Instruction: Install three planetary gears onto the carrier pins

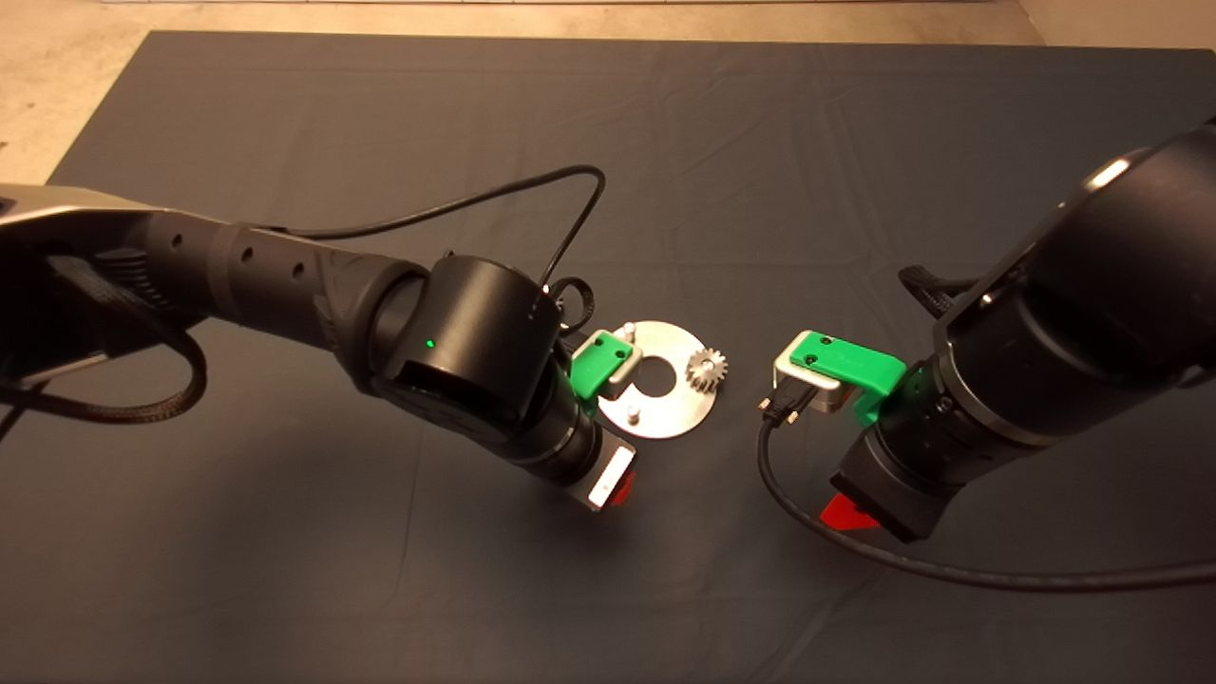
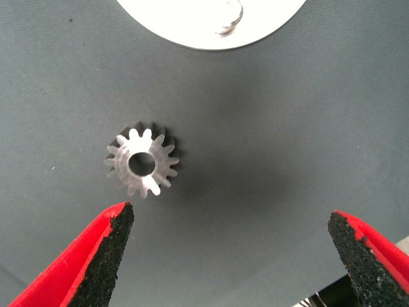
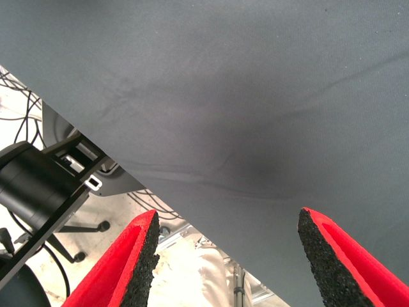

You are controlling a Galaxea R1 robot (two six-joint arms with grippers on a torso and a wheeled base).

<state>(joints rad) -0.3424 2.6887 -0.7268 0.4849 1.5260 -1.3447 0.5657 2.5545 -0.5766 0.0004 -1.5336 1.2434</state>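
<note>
The round silver carrier disc (image 1: pixel 676 404) lies mid-mat. Two bare carrier pins (image 1: pixel 629 331) (image 1: pixel 632 413) stand on it. One planetary gear (image 1: pixel 706 367) sits on the disc at its right rim, over the spot of the third pin. A second gear (image 2: pixel 140 165) lies flat on the mat just off the disc's rim (image 2: pixel 192 29), hidden under the arm in the head view. My left gripper (image 2: pixel 230 256) hovers open above the mat, this gear ahead of its left finger (image 2: pixel 105 252). My right gripper (image 3: pixel 227 256) hangs open over bare mat, right of the disc (image 1: pixel 848 513).
A black cable (image 1: pixel 788 484) loops from the right wrist across the mat. The right wrist view shows the mat's near edge, with floor, cables and a stand (image 3: pixel 45 185) beyond it.
</note>
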